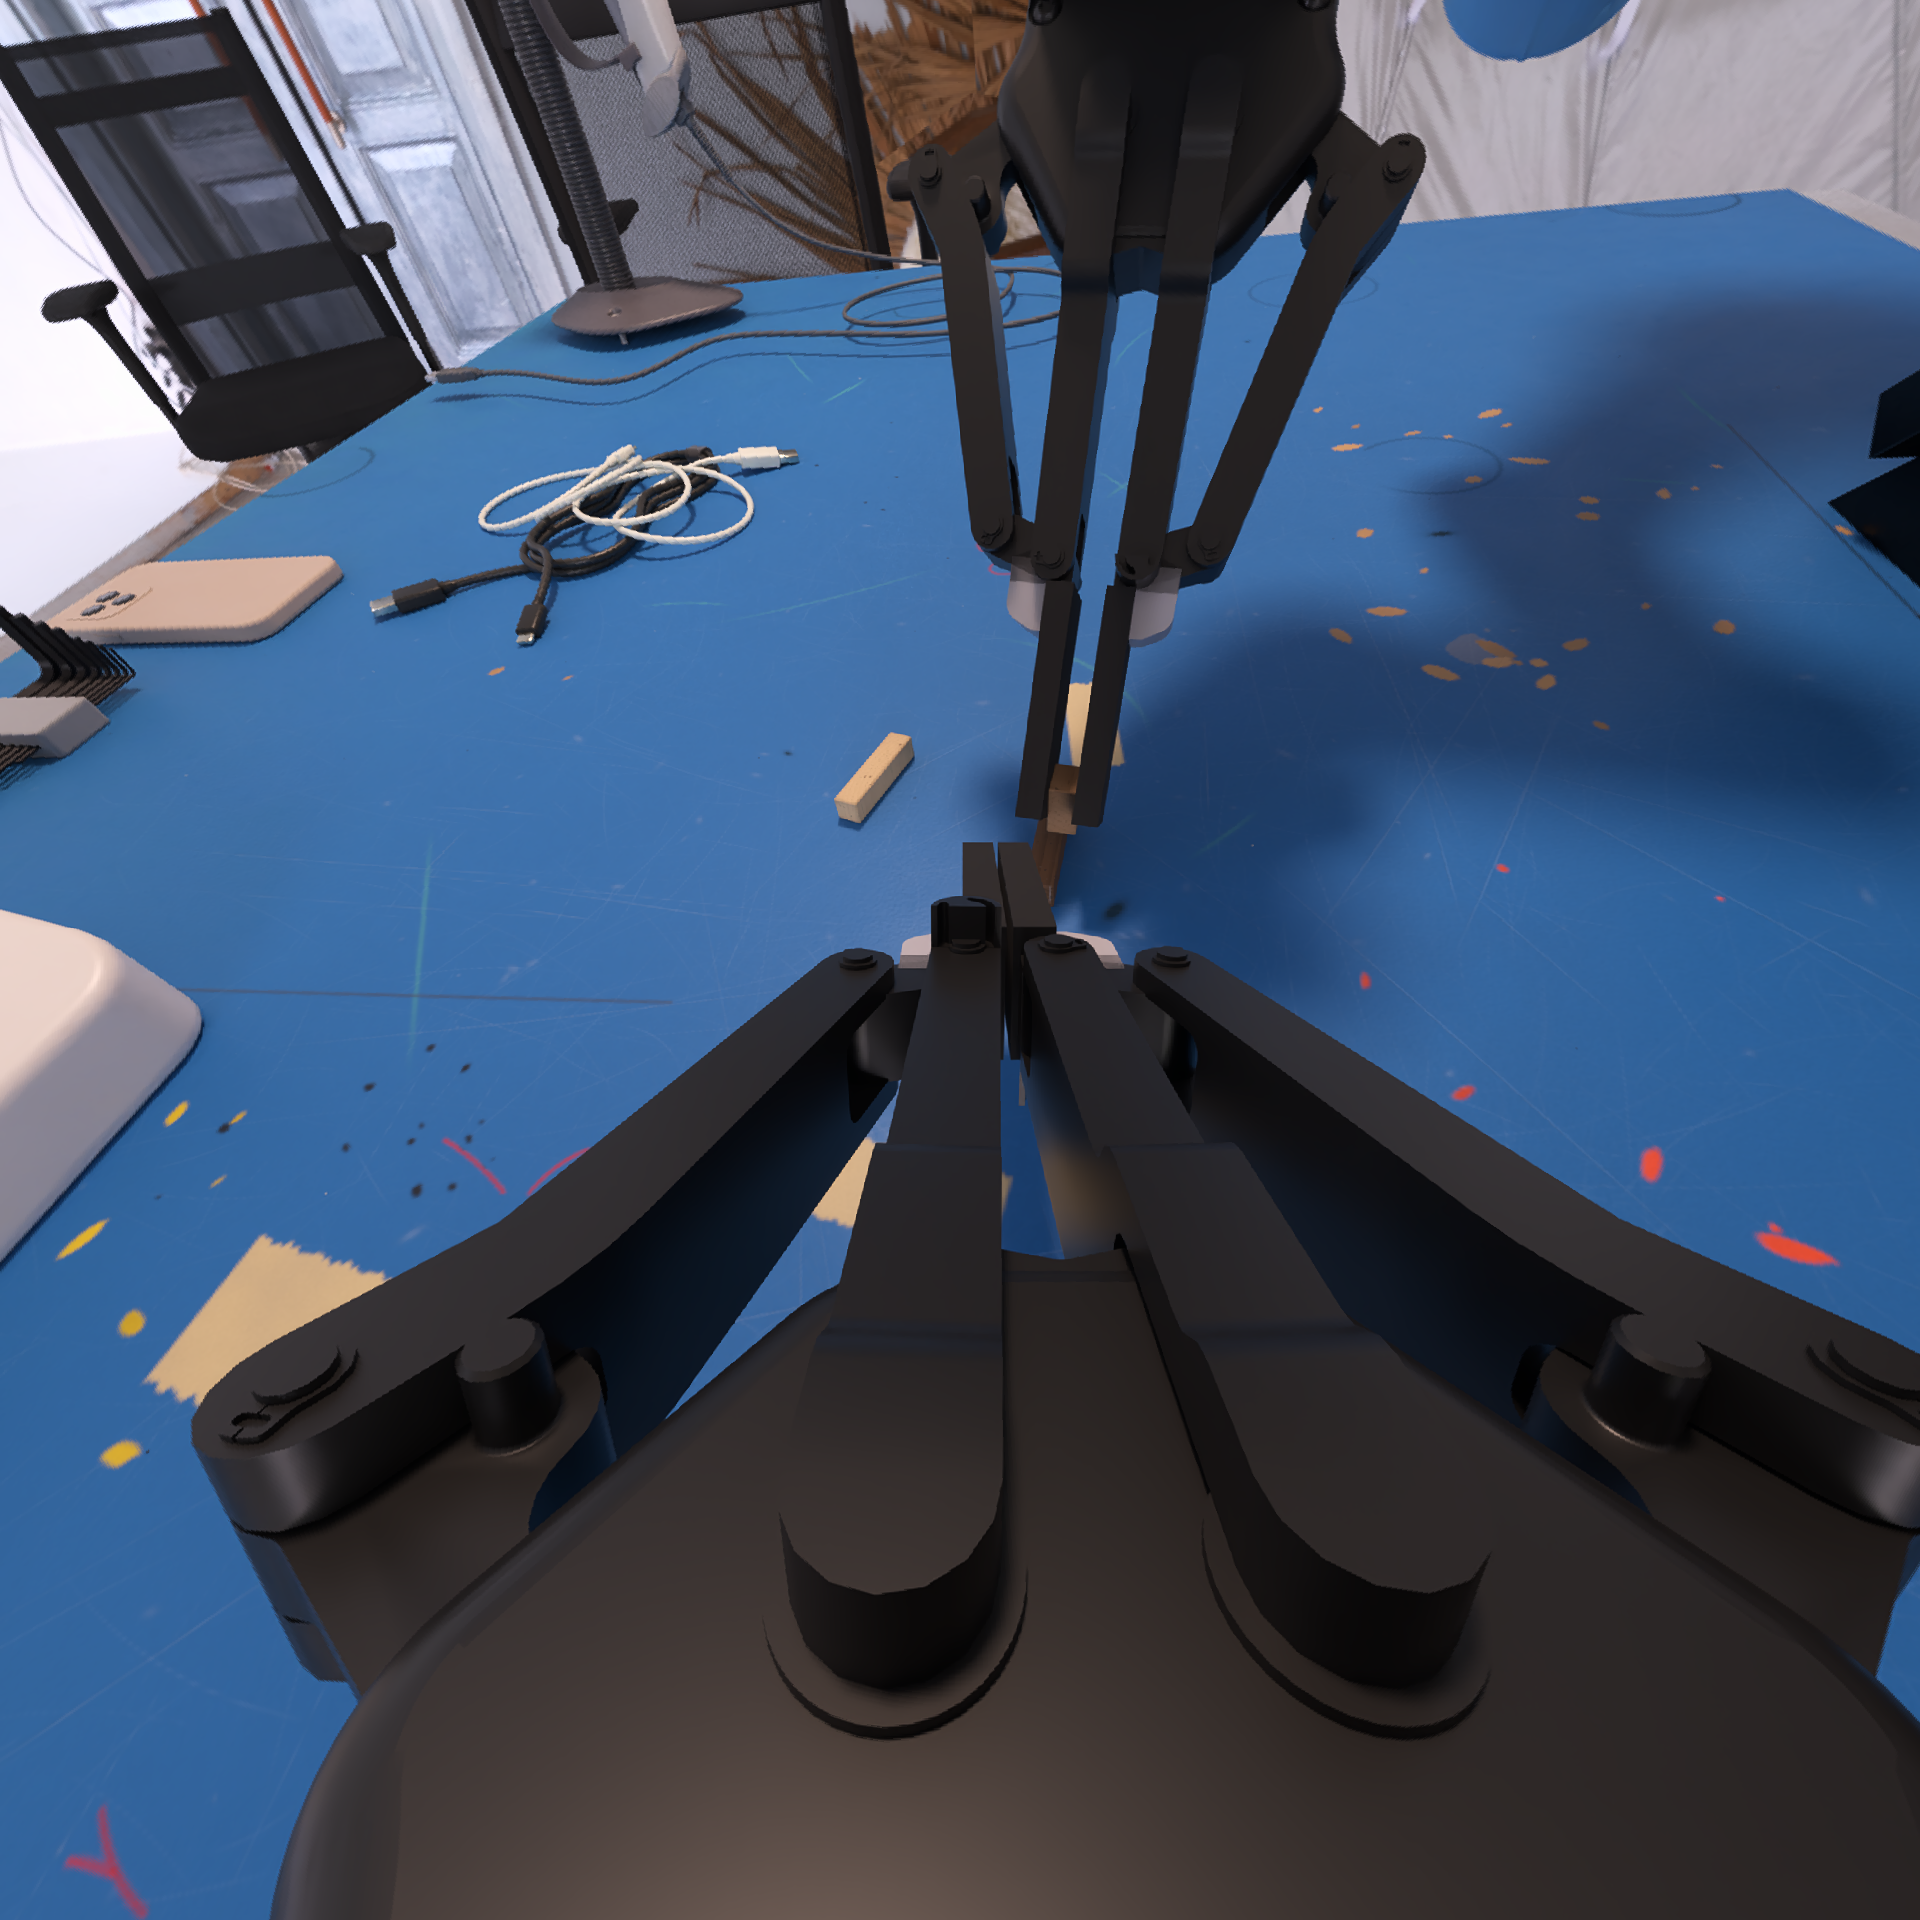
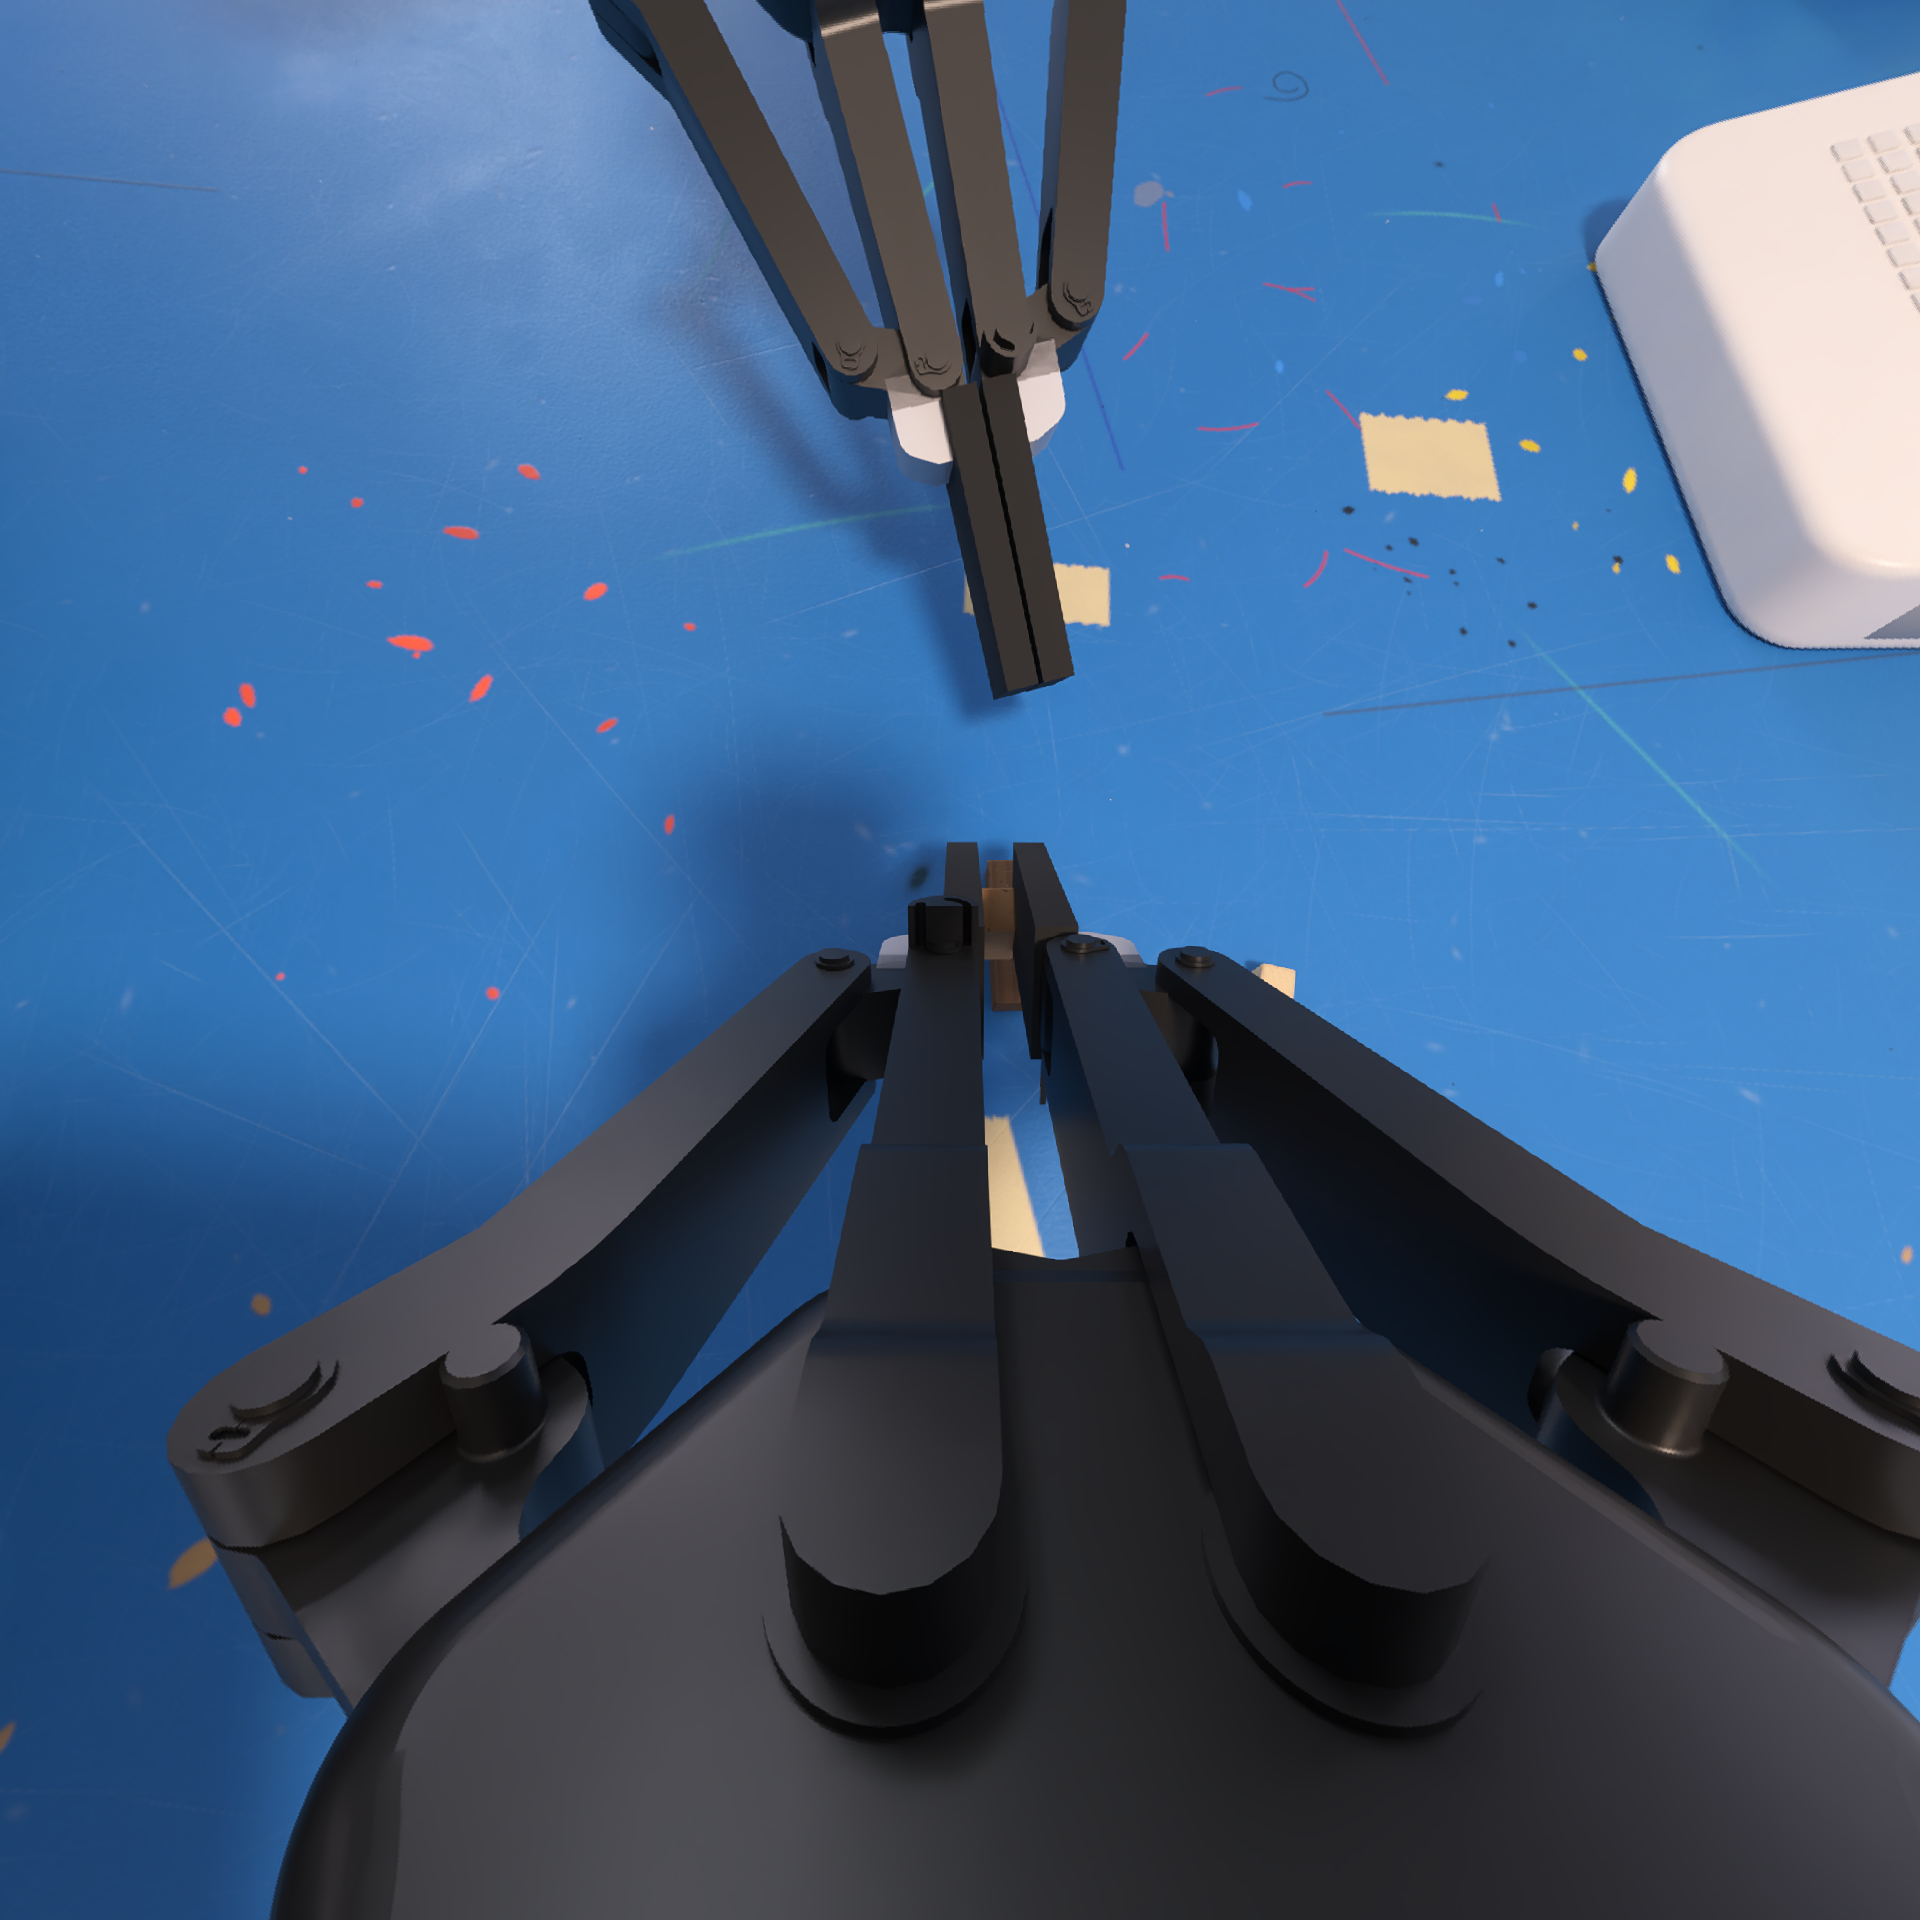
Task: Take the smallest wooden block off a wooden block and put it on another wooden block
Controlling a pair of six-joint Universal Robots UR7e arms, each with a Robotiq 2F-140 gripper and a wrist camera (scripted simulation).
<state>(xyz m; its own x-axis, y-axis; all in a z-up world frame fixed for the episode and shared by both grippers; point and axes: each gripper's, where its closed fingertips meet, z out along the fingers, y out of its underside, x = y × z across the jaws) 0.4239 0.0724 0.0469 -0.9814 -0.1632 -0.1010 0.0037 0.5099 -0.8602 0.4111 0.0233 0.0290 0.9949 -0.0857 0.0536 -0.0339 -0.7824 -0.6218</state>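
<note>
Both the left gripper [image 1: 1000, 868] and the right gripper [image 2: 1000, 868] are matte black, with long flat linkage bars, round pivot pins, pale grey knuckle caps and slim rectangular fingertips [image 2: 1013, 613].
</note>
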